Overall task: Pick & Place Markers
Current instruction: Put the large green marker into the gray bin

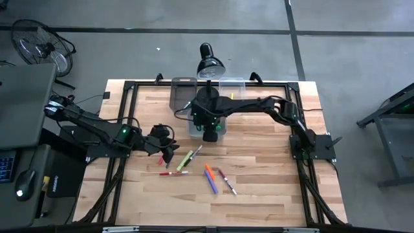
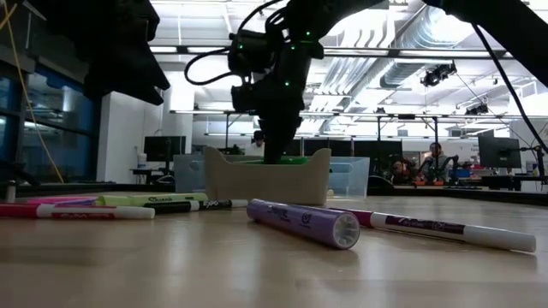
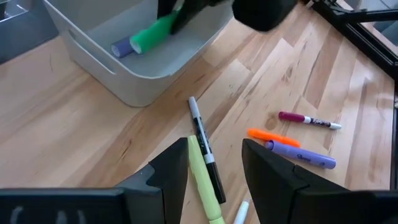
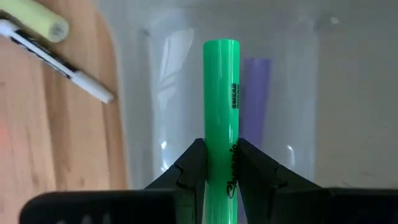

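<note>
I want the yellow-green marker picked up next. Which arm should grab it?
Left. The left gripper hangs open right over the yellow-green marker, while the right gripper is busy holding a green marker over the bin.

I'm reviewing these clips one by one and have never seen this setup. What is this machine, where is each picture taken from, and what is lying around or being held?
Two dark robot arms work at a wooden table. One picture looks straight down, one looks level across the tabletop, and one comes from a camera on each arm's wrist.

The right gripper is shut on a green marker, holding it over a pale grey bin that already has a purple marker in it. The left gripper is open above a yellow-green marker and a black-and-white pen.

More markers lie loose on the table: an orange one, a purple one and a magenta-and-white one.
</note>
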